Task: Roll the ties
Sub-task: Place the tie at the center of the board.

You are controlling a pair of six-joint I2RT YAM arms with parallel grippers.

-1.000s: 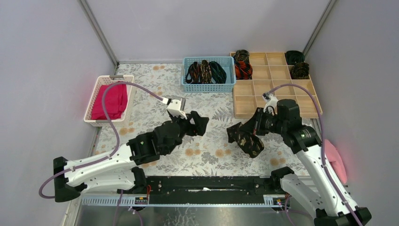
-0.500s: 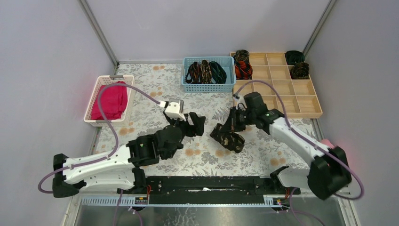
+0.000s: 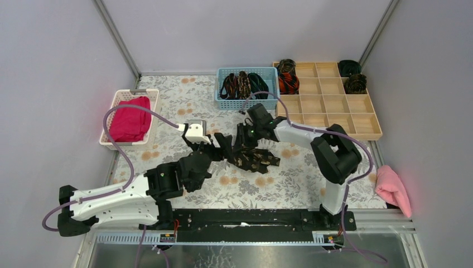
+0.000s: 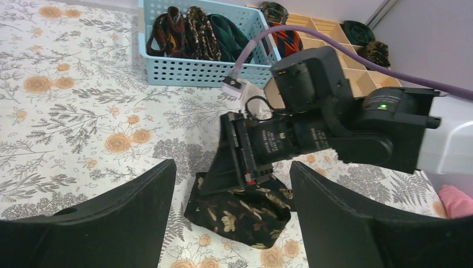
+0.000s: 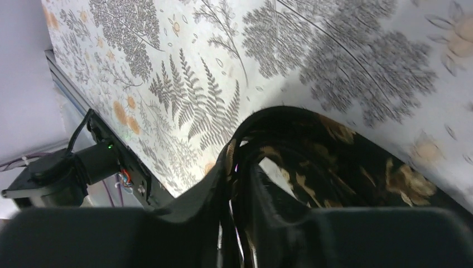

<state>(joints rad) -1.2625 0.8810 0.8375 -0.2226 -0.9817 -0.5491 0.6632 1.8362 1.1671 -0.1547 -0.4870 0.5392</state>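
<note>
A black tie with gold-brown flecks [image 3: 255, 161] lies bunched on the floral table at the centre. My right gripper [image 3: 243, 146] reaches in from the right, and its narrow jaws pinch a fold of the tie [image 5: 334, 167]. In the right wrist view the right gripper [image 5: 237, 223] has dark fabric squeezed between its fingers. My left gripper [image 3: 224, 146] stands open just left of the tie. In the left wrist view the tie [image 4: 245, 209] sits between and beyond the wide left fingers [image 4: 139, 206], apart from them. The right gripper [image 4: 234, 178] presses on its top.
A blue basket [image 3: 247, 103] at the back holds several loose ties [image 3: 242, 85]. A wooden divided tray [image 3: 329, 135] at the back right holds coiled ties [image 3: 288, 82]. A white basket [image 3: 109, 134] with magenta cloth stands left. A pink towel [image 3: 393, 187] lies right.
My right arm swung left from the table's right side to the centre and brought the black tie down in front of the left gripper. The left arm shifted slightly left.
</note>
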